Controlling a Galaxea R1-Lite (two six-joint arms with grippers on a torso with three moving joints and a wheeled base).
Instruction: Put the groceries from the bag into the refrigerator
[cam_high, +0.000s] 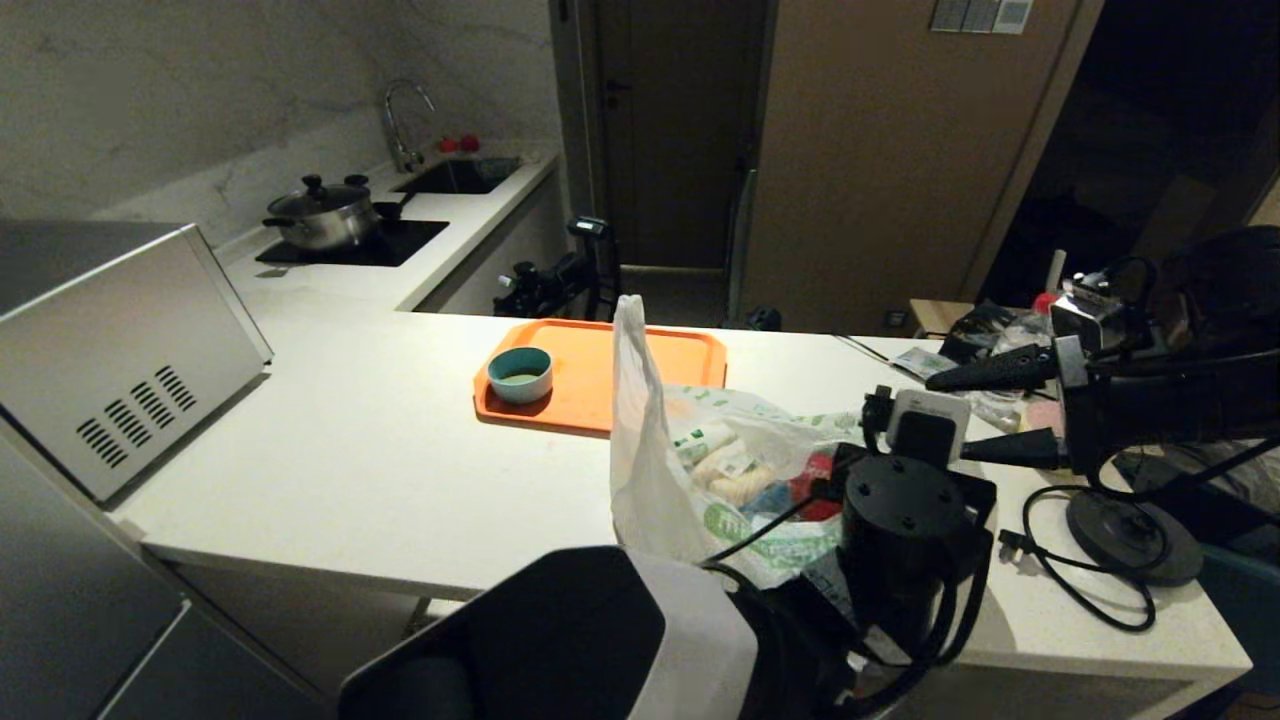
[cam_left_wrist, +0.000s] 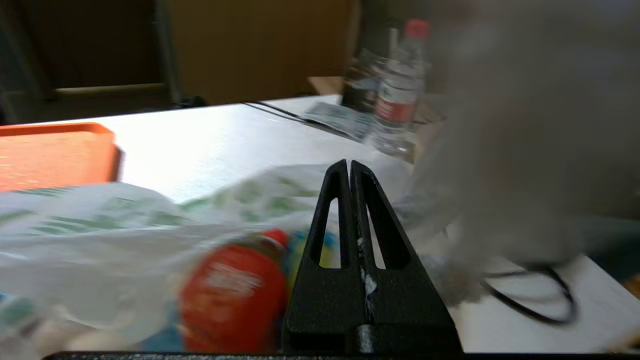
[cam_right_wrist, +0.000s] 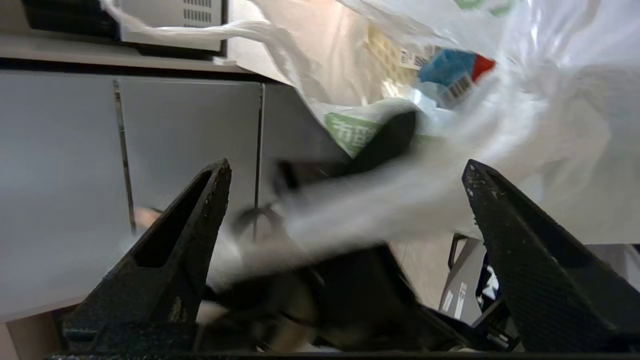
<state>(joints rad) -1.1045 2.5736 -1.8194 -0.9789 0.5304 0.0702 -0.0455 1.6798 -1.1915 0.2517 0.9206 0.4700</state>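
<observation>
The bag (cam_high: 655, 490) lies open on the white counter (cam_high: 380, 470), one tie handle standing upright. Groceries show inside it: a white bottle with a green label (cam_high: 700, 440), beige lumps (cam_high: 740, 482) and a red pack (cam_left_wrist: 232, 295). My left gripper (cam_left_wrist: 348, 162) is shut, its tips over the bag's film by the red pack. In the head view it is hidden under its own wrist (cam_high: 900, 530). My right gripper (cam_high: 945, 417) hangs open just right of the bag, its jaws wide apart (cam_right_wrist: 346, 164) and empty. The refrigerator is out of view.
An orange tray (cam_high: 620, 370) with a teal bowl (cam_high: 520, 373) sits behind the bag. A silver box with vent slots (cam_high: 120, 350) stands at the left. A kettle base with a cord (cam_high: 1130, 535) and a water bottle (cam_left_wrist: 400, 90) are at the right. Grey cabinet fronts (cam_right_wrist: 150, 150) run under the counter.
</observation>
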